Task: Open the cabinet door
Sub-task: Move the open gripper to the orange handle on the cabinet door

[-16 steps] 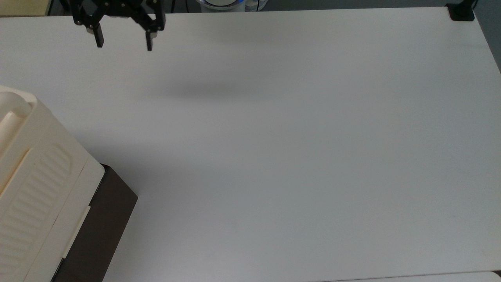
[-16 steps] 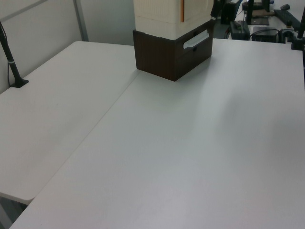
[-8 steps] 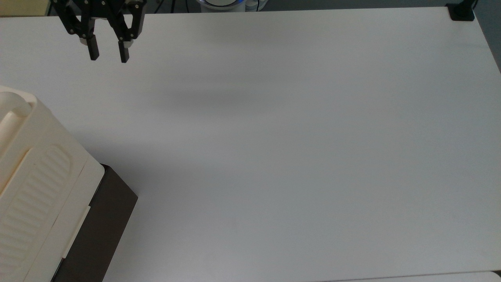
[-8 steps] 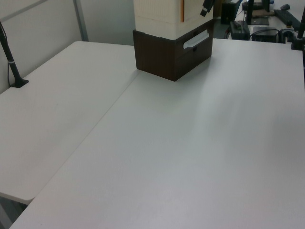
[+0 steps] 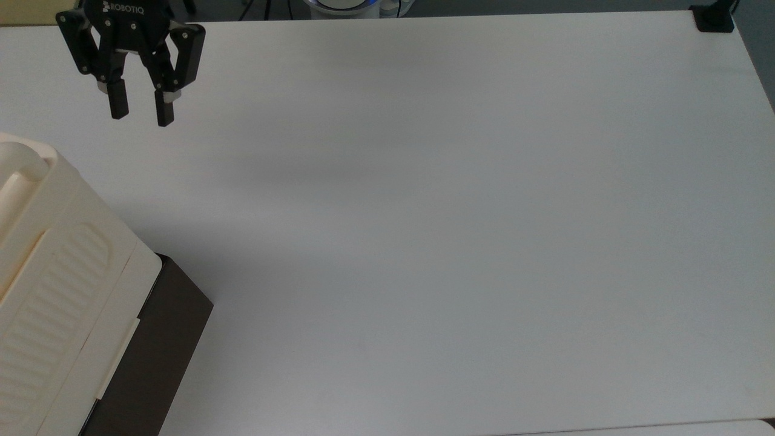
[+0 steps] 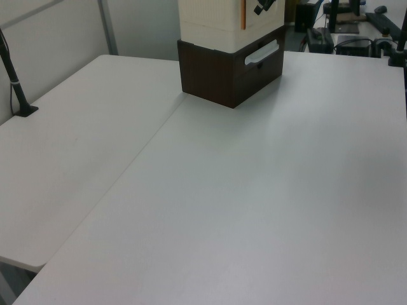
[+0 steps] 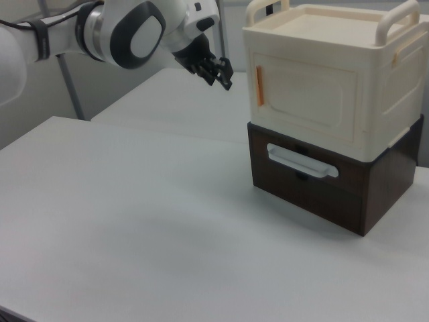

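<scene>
While the flat cream plastic cabinet door sits flush and closed in its frame, we can see it best in the right view, where it faces the camera with a thin orange strip running up the edge nearest the arm. That door belongs to the boxy cream-white plastic cabinet with rounded edges and looped handles on top, and the whole cream unit is stacked on a dark brown wood-look drawer base that has a pale bar handle across its front.

Over in the top view we get the cabinet tucked into the lower left corner, ribbed panel up, with the brown part poking out beside it. From the left view it stands at the far end of the table, top centre.

Our black two-finger gripper hangs in the air near the top view's upper left, well apart from the cabinet and touching nothing. The fingers have a narrow gap between them and nothing held. In the right view the gripper hovers just to the right view's left of the door's orange edge, at about door height, on the end of the white robot arm.

Everything rests on a big plain white table, with a black clamp post at the left view's left edge.
</scene>
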Action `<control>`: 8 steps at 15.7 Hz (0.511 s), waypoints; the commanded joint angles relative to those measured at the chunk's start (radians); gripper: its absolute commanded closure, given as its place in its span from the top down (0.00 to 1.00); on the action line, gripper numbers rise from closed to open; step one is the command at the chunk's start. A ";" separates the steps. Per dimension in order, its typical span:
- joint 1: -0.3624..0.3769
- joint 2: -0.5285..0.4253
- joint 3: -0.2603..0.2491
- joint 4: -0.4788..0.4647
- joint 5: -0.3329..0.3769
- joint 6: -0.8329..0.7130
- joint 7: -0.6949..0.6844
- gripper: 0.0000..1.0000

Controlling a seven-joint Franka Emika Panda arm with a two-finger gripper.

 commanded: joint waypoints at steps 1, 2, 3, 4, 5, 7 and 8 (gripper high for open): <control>0.007 0.067 -0.019 0.055 0.004 0.060 0.057 0.52; 0.010 0.088 -0.032 0.074 0.003 0.079 0.079 0.52; 0.010 0.105 -0.035 0.089 0.003 0.092 0.093 0.52; 0.009 0.119 -0.036 0.103 0.003 0.102 0.100 0.52; 0.009 0.133 -0.036 0.114 0.001 0.111 0.104 0.52; 0.009 0.154 -0.053 0.141 0.003 0.120 0.104 0.52; 0.009 0.164 -0.058 0.155 0.004 0.125 0.105 0.52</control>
